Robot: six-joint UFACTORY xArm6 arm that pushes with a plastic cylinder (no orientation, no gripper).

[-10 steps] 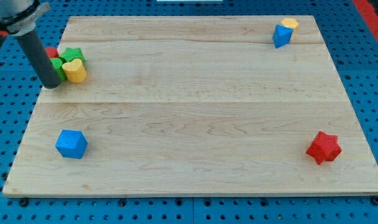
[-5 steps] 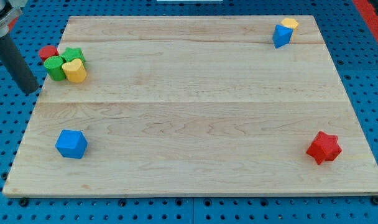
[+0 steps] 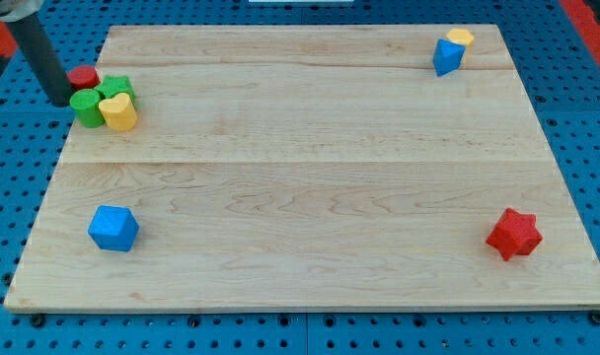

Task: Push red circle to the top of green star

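My tip sits at the table's left edge, near the view's top-left, with the dark rod rising up and to the left out of the view. There is no pincer on this arm, only the rod, so nothing is held.

The red circle lies just to the right of the rod, a little above the tip's end, and looks to be touching or almost touching it. Right beside the circle, to its lower right, is the green star. A green round block sits below the circle and just right of my tip. A yellow block, heart-like in shape, presses against the right of the green round block and the bottom of the star. These four form one tight cluster at the table's upper-left edge. The circle lies at the star's upper left rather than straight above it.

Well apart from the cluster, a blue block with angled faces rests near the table's lower-left corner. A red star lies near the lower-right corner. In the upper-right corner a blue block touches a yellow block just above it; their shapes are hard to tell at this size.
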